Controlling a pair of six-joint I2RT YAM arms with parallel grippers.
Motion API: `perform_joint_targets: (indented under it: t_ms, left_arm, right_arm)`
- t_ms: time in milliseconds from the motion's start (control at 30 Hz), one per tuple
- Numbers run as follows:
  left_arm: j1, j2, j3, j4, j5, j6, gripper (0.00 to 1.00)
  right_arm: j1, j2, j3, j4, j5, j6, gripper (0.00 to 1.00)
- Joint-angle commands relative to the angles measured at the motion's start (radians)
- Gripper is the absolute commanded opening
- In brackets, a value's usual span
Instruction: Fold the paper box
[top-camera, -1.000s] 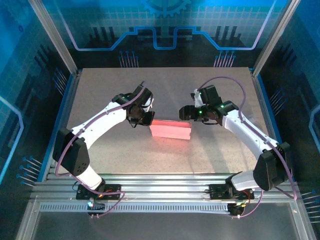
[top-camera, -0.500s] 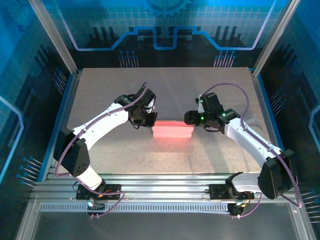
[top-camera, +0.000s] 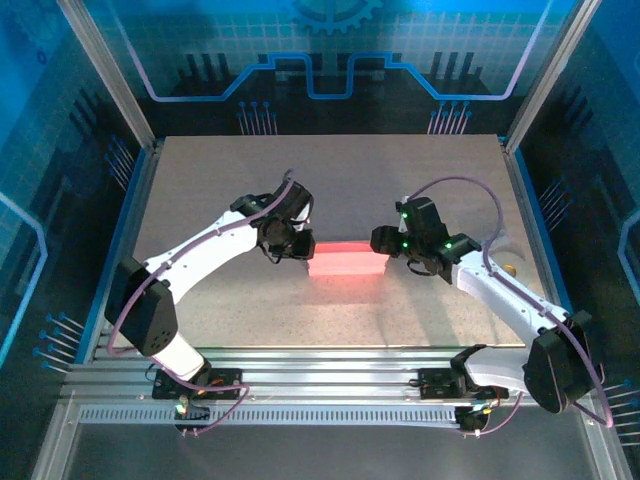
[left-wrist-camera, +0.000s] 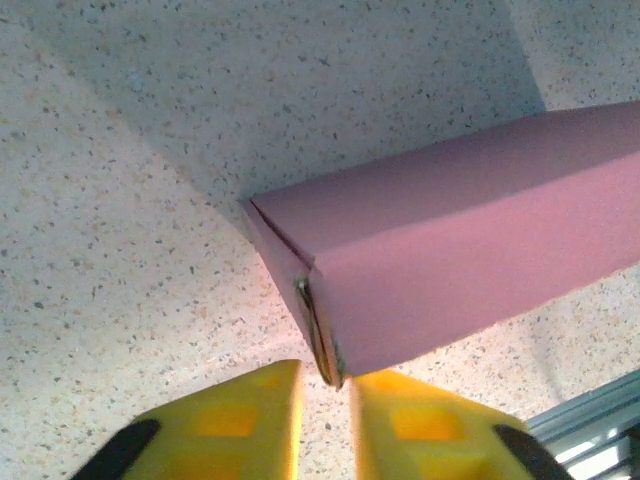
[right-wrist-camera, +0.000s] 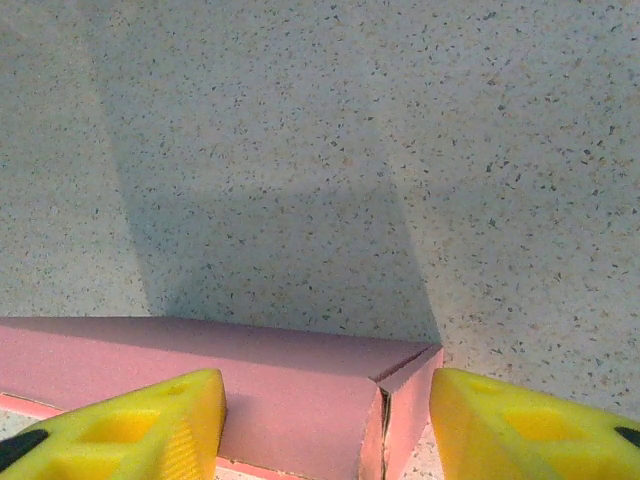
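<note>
In the left wrist view the left gripper (left-wrist-camera: 325, 425) is seen at the bottom edge. Its yellow fingers (left-wrist-camera: 225, 425) are drawn almost together, with only a thin slit between them. The lower corner of the box (left-wrist-camera: 480, 260) is met right at that slit, where the seam of the end flap comes down. Whether the cardboard edge is pinched cannot be told. From there the box, pink and closed into a long block, is stretched toward the right edge of the frame. It is laid on the speckled table (left-wrist-camera: 120, 200), and its shadow is cast above it. A metal rail (left-wrist-camera: 590, 440) is glimpsed in the lower right corner.

In the right wrist view the right gripper (right-wrist-camera: 325, 405) is spread wide, its yellow fingers (right-wrist-camera: 150, 425) set at the lower left and lower right of the frame. The end of the box (right-wrist-camera: 200, 365) is framed between them. No clear gap is seen between the end flap and the finger at the right; contact at the left one cannot be judged. The box is cut off by the left edge, and the table (right-wrist-camera: 300, 120) is seen above it.

In the top view the left gripper (top-camera: 292, 243) is placed at the left end of the box (top-camera: 347, 262) and the right gripper (top-camera: 383, 242) at its right end. The box is laid near the middle of the table (top-camera: 250, 170), its long side across the frame.
</note>
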Motion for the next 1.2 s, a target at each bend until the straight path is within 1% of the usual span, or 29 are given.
perform_joint_targets:
  t_ms: [0,133,333,467,733,933,1167]
  left_arm:
    - [-0.007,-0.061,-0.009,-0.017,0.042,-0.02,0.27]
    - [-0.005,-0.112,-0.017,-0.011,0.072,-0.031,0.28]
    - [0.035,-0.182,-0.015,0.059,0.193,-0.049,0.3]
    - [0.061,-0.172,-0.015,0.115,0.244,-0.037,0.3]
    - [0.068,-0.067,-0.021,0.171,0.247,-0.001,0.28]
    - [0.079,-0.038,-0.057,0.22,0.243,0.004,0.27]
    - [0.08,-0.037,-0.102,0.238,0.254,-0.009,0.27]
  right_arm:
    - [0.012,-0.013,-0.033,0.017,0.024,0.007,0.57]
    - [0.016,-0.013,-0.054,0.029,0.018,0.01,0.56]
    - [0.02,-0.02,-0.075,0.044,0.011,0.009,0.56]
    - [0.023,-0.021,-0.086,0.053,0.006,0.009,0.56]
    - [0.029,-0.026,-0.09,0.052,0.007,0.007,0.55]
    - [0.03,-0.027,-0.092,0.048,0.008,0.006,0.55]
    - [0.029,-0.027,-0.093,0.049,0.009,0.007,0.55]
